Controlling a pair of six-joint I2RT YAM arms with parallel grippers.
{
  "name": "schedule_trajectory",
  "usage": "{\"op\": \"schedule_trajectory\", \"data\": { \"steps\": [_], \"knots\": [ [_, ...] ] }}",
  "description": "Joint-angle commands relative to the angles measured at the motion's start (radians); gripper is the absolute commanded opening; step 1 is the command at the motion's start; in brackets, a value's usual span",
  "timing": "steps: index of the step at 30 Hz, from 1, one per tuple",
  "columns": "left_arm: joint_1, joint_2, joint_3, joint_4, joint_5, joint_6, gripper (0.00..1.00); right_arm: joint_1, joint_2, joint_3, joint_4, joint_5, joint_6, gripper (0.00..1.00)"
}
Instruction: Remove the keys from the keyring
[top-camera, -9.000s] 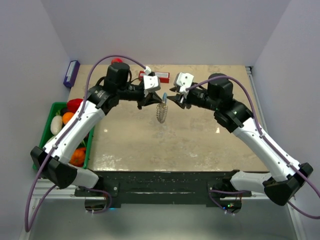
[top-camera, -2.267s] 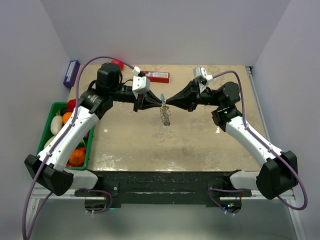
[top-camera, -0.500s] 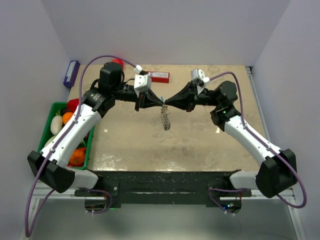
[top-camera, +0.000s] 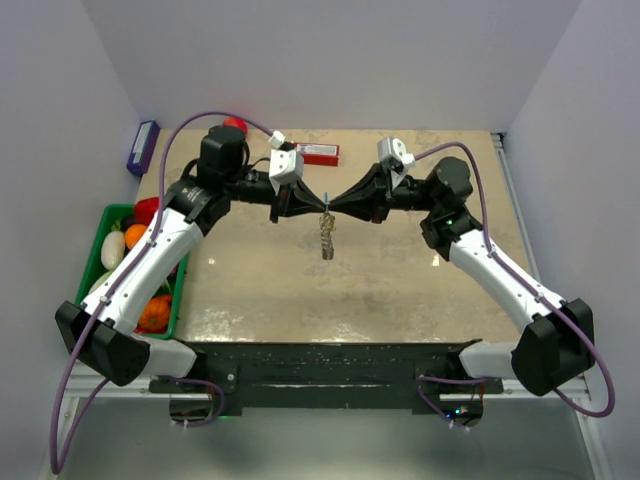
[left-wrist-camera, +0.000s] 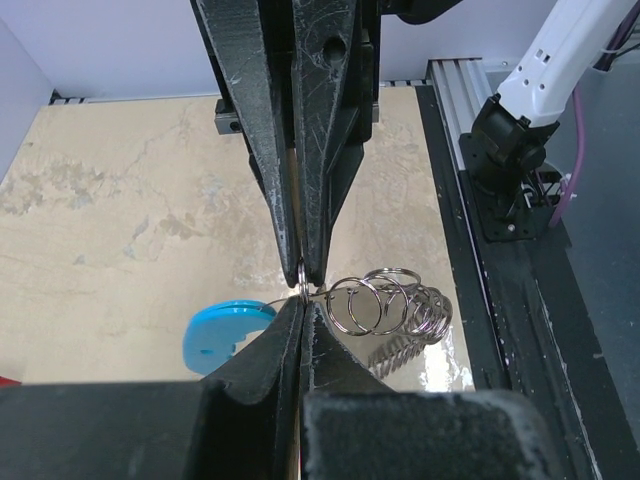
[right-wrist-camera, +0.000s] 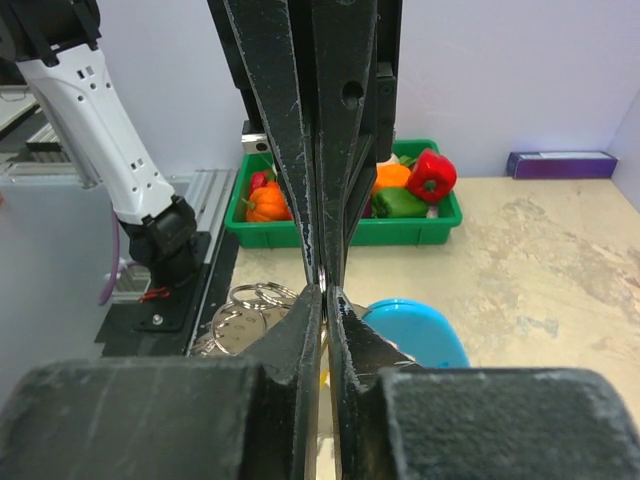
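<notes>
the left claw (top-camera: 319, 203) and right claw (top-camera: 336, 205) meet tip to tip above the table (top-camera: 400, 290). each is pinched shut on the same thin loop of the keyring (top-camera: 326, 240). its silvery coils dangle just below the joined tips, the blue tag (left-wrist-camera: 225, 335) right beside them.

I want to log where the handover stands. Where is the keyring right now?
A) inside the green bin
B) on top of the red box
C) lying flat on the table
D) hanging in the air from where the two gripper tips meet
D: the keyring dangles above the table from the spot where the left gripper and right gripper meet tip to tip.
</notes>
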Motion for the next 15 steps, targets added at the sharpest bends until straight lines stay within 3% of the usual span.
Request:
{"op": "schedule_trajectory", "data": {
  "steps": [1,2,10,15],
  "knots": [
    [0.004,-0.030,-0.005,0.034,0.024,0.012,0.00,0.006,-0.003,0.063,-0.081,0.000,-0.063,0.15],
    [0.005,-0.031,-0.005,0.032,0.024,0.012,0.00,0.004,-0.003,0.066,-0.092,0.000,-0.070,0.20],
    [0.004,-0.034,0.008,0.020,0.017,0.020,0.00,0.004,0.004,0.127,-0.218,-0.010,-0.148,0.31],
    [0.005,-0.027,0.039,-0.037,-0.005,0.053,0.00,0.004,0.027,0.286,-0.553,0.006,-0.369,0.38]
  ]
}}
